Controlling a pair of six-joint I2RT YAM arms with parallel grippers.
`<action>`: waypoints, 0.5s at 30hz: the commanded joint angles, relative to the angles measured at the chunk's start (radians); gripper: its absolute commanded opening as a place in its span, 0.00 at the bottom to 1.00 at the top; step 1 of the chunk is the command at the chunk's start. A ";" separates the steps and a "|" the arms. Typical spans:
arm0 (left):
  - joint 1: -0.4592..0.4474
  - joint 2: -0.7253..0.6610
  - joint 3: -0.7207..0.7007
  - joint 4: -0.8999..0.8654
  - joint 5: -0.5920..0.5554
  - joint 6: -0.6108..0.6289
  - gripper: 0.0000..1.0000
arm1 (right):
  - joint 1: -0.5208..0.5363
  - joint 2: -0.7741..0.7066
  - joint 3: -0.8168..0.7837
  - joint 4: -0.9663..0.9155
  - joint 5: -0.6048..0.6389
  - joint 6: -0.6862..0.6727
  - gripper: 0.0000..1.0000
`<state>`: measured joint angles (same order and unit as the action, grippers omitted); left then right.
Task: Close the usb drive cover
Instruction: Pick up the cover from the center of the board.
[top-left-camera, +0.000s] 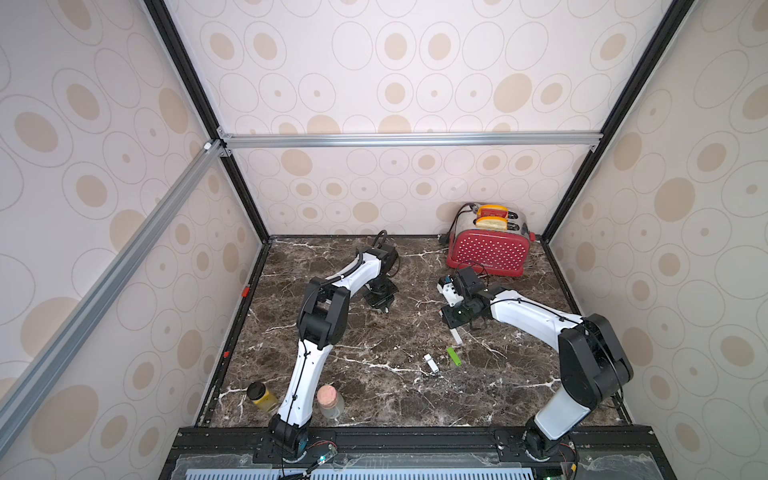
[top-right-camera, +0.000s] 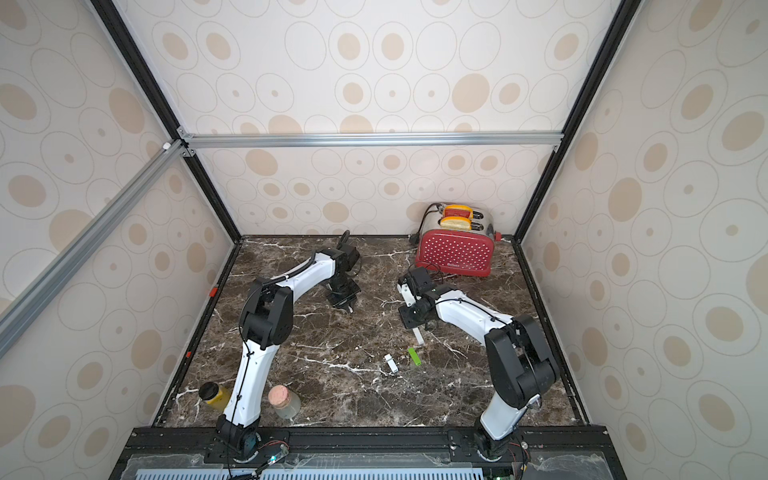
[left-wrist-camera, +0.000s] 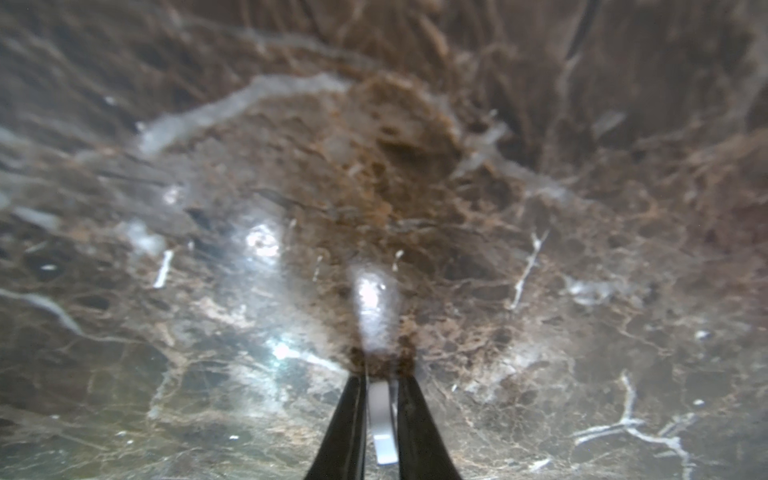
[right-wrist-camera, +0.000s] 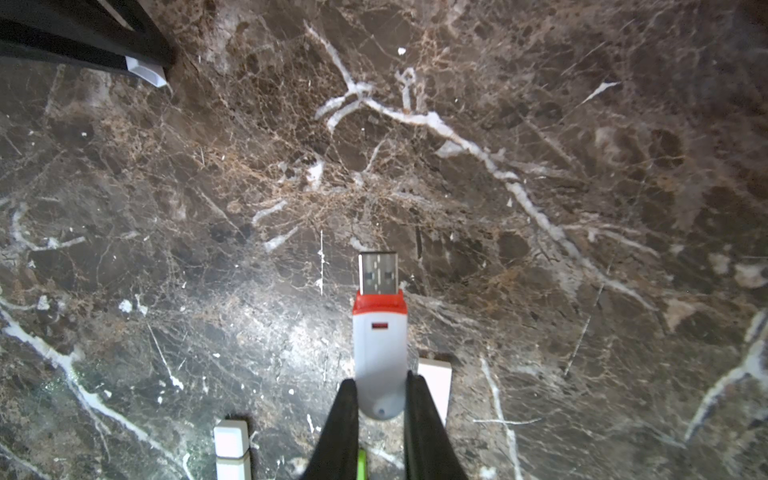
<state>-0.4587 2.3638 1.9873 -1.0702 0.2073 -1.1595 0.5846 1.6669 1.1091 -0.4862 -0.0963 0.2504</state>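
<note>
- Pinching the grey-and-red usb drive (right-wrist-camera: 379, 345) by its rear end, the right gripper (right-wrist-camera: 380, 388) is clamped on it, connector bare, over the marble table (right-wrist-camera: 540, 166).
- The left gripper (left-wrist-camera: 380, 384) is clamped on the white cover (left-wrist-camera: 382, 419), well apart from the drive.

The 2 top views are looking down from high above the front edge of the marble table (top-left-camera: 353, 332), facing the back wall. They are far enough off to be taking in both arms, the red toaster (top-left-camera: 490, 249) and the whole enclosure. They are sharing nearly the same scene, shifted slightly sideways.

The left wrist camera is peering past the left gripper (left-wrist-camera: 380, 376) at the marble from very close, so the stone is blurring. The right wrist camera is looking down past the right gripper (right-wrist-camera: 380, 378) and the usb drive (right-wrist-camera: 379, 340) from farther up. It is also catching the left gripper's tip with its white cover (right-wrist-camera: 145, 71) at the edge of its field.
</note>
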 joint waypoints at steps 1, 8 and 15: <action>-0.009 0.028 0.028 -0.019 -0.013 -0.005 0.14 | 0.011 -0.001 -0.009 -0.004 -0.001 -0.004 0.00; -0.010 0.018 0.017 -0.019 -0.017 0.007 0.13 | 0.015 -0.010 -0.014 0.000 -0.006 -0.005 0.00; -0.011 0.015 0.007 -0.007 -0.012 0.015 0.08 | 0.018 -0.007 -0.017 0.003 -0.016 -0.004 0.00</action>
<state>-0.4618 2.3638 1.9877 -1.0691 0.2073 -1.1580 0.5941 1.6669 1.1038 -0.4824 -0.1040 0.2504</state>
